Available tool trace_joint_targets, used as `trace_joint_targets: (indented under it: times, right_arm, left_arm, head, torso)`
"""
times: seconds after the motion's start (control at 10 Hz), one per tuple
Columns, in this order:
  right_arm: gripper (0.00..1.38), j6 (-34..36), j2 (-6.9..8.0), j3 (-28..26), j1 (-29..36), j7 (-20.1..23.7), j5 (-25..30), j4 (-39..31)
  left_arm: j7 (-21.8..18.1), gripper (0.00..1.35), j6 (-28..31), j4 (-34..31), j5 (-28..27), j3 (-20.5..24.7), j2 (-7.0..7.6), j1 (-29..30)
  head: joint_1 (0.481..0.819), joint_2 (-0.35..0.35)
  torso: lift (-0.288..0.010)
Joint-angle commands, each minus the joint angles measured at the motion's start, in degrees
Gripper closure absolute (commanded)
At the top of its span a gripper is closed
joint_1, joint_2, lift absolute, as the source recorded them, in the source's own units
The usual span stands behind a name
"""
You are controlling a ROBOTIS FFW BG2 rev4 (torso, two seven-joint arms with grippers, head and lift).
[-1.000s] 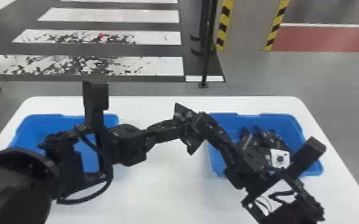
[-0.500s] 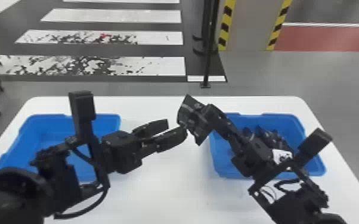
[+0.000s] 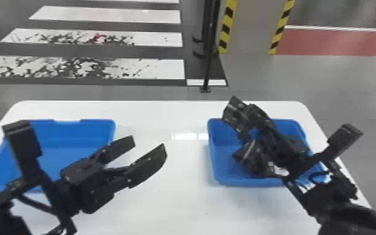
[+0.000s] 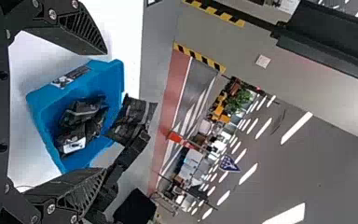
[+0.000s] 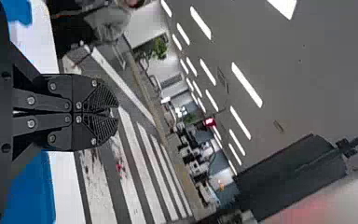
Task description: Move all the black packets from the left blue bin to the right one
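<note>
We find the left gripper (image 3: 149,146) standing wide over the white table (image 3: 178,193), between the bins, and the right gripper (image 3: 231,115) with its fingers drawn together at the far inner corner of the right blue bin (image 3: 234,181). We record black packets (image 4: 83,108) piled inside that bin (one bears a white patch), with the left blue bin (image 3: 71,134) well apart across the table

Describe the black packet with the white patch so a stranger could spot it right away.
Start at the white table and go to the blue bin on the robot's right. Inside, find the black packet with a bright white patch. That patch sets it apart from the darker packets beside it.
</note>
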Motion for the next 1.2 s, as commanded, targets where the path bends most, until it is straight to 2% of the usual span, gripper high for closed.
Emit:
trace_joint_targets:
  times: [0.0,0.1,0.2,0.3,0.4,0.5,0.7,0.8,0.9,1.0,1.1]
  right_arm:
    - [1.28,-0.1,-0.09,-6.3,-0.1,-0.3,3.9,2.6]
    - [1.28,-0.1,-0.45,-8.3,0.2,-0.5,4.7,4.9]
    - [1.28,0.0,-1.06,-8.5,0.4,-0.4,4.8,6.0]
    - [1.28,0.7,-1.94,-8.5,0.7,-0.1,6.4,5.7]
    - [1.28,2.3,-2.12,-8.4,0.7,0.2,6.7,6.0]
    - [1.13,2.3,-2.03,-8.4,0.7,0.1,6.0,7.1]
    - [0.20,0.3,-1.68,-8.8,2.8,-0.7,6.7,5.8]
    - [0.06,-1.4,-1.06,-8.8,6.6,-2.7,7.6,1.2]
    - [0.12,-3.8,0.08,-8.8,12.5,-5.1,8.8,-5.3]
    - [0.15,-7.3,1.58,-8.8,18.0,-5.7,10.4,-9.9]
    - [0.15,-10.4,2.81,-8.8,23.1,-5.9,12.5,-13.7]
  left_arm:
    - [0.0,0.16,-0.7,-1.7,0.5,2.8,-1.49,4.2]
    - [-0.3,0.16,-0.7,-3.5,0.5,5.7,-2.81,7.7]
    - [-0.4,0.16,-0.7,-5.2,0.5,7.6,-3.51,10.3]
    - [-0.4,0.16,-0.7,-5.8,0.5,8.7,-3.86,12.0]
    - [-0.4,0.16,-0.4,-5.8,0.6,9.6,-4.39,12.6]
    - [-0.6,0.16,-0.5,-5.9,0.5,10.0,-4.57,12.6]
    - [-0.8,0.16,-2.9,-6.2,0.2,10.3,-4.48,13.4]
    - [-0.9,0.16,-4.8,-6.6,-1.2,11.1,-4.48,14.4]
    - [-0.9,0.16,-7.4,-7.3,-3.4,12.1,-4.57,16.5]
    - [-0.8,0.16,-11.4,-7.5,-5.1,13.4,-5.18,19.3]
    - [-0.6,0.16,-14.7,-7.5,-8.1,15.1,-6.50,21.4]
  head:
    - [0.695,-0.123]
    - [0.695,-0.172]
    - [0.695,-0.199]
    - [0.695,-0.205]
    - [0.695,-0.205]
    - [0.695,-0.198]
    - [0.695,-0.192]
    - [0.695,-0.193]
    - [0.695,-0.192]
    - [0.695,-0.183]
    - [0.695,-0.161]
  torso:
    - [-0.138]
    - [-0.138]
    - [-0.138]
    - [-0.138]
    - [-0.138]
    - [-0.138]
    - [-0.138]
    - [-0.138]
    - [-0.138]
    - [-0.138]
    - [-0.138]
